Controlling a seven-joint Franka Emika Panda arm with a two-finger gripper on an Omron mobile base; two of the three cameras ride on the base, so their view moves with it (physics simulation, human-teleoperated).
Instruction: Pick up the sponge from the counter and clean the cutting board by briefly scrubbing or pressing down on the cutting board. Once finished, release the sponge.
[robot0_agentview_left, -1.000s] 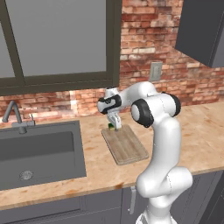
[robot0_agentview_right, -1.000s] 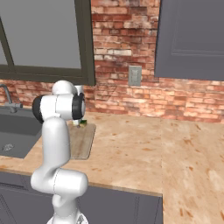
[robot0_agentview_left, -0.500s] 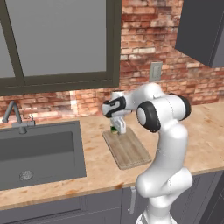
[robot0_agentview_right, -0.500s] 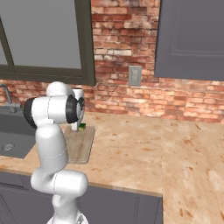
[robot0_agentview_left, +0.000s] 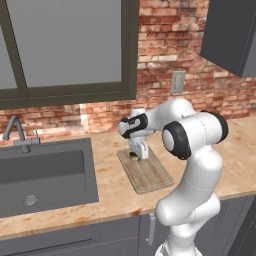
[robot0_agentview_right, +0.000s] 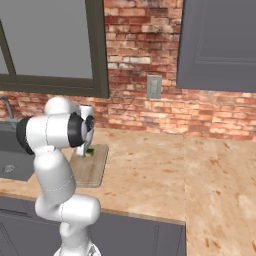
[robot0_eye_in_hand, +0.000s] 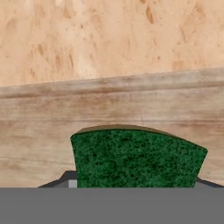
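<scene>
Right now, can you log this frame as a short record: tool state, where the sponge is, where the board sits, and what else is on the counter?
tool: the tool is shut on the sponge, pointing down over the cutting board
sponge: sponge, green face toward the hand camera, over the far end of the board; contact with the wood cannot be told
cutting board: cutting board lies flat on the counter, right of the sink
task stage: sponge not yet released
other: faucet behind the sink; wall outlet on the brick
</scene>
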